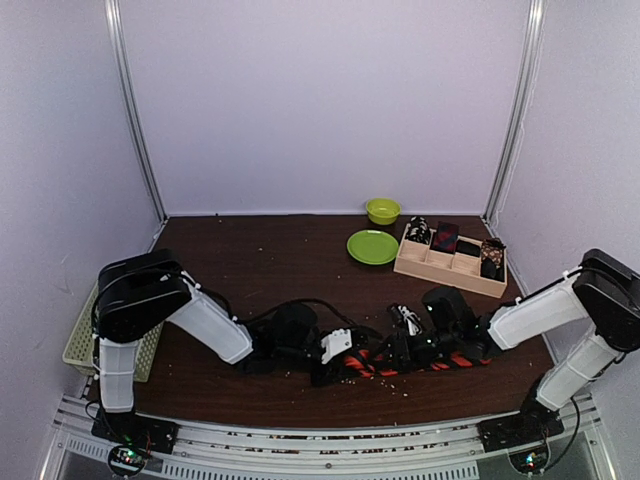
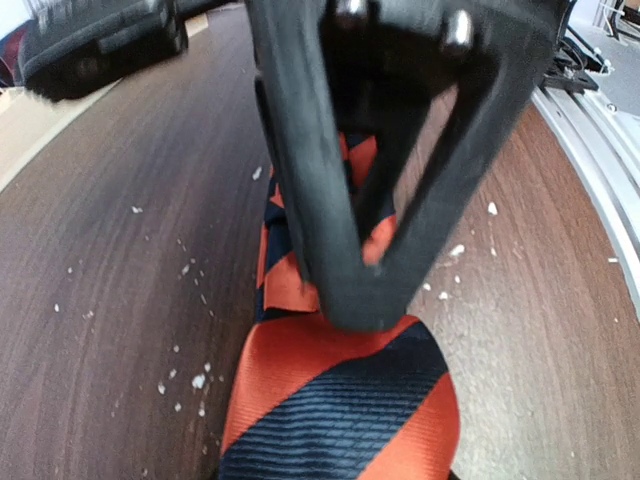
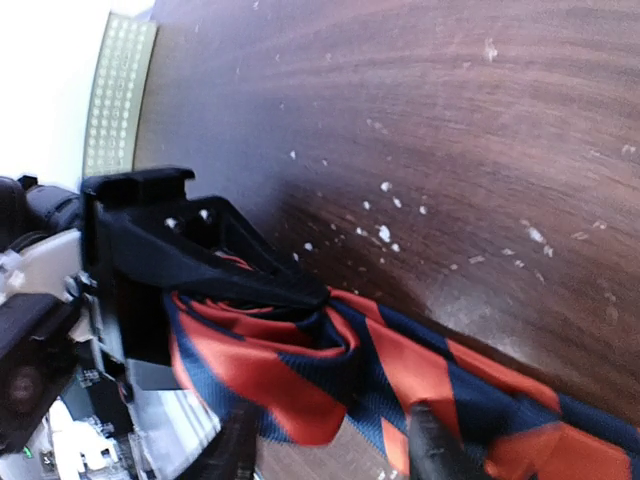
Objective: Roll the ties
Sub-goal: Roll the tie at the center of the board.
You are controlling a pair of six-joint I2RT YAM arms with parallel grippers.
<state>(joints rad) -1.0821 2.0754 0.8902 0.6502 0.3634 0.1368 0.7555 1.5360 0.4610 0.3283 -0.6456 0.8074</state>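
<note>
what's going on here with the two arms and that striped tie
Two robot arms are working on an orange-red tie with dark stripes that lies on the near part of the wooden table. The left gripper is pinched on it, with a bunched, partly rolled end at its fingers. The right gripper is open, a finger on either side of the tie further along. The rest of the tie lies flat. Other ties sit in a wooden tray at the back right.

A long orange-red tie [image 1: 452, 359] with dark diagonal stripes lies flat along the near centre, its left end bunched into loose folds. Rolled ties [image 1: 445, 238] sit far right.
</note>
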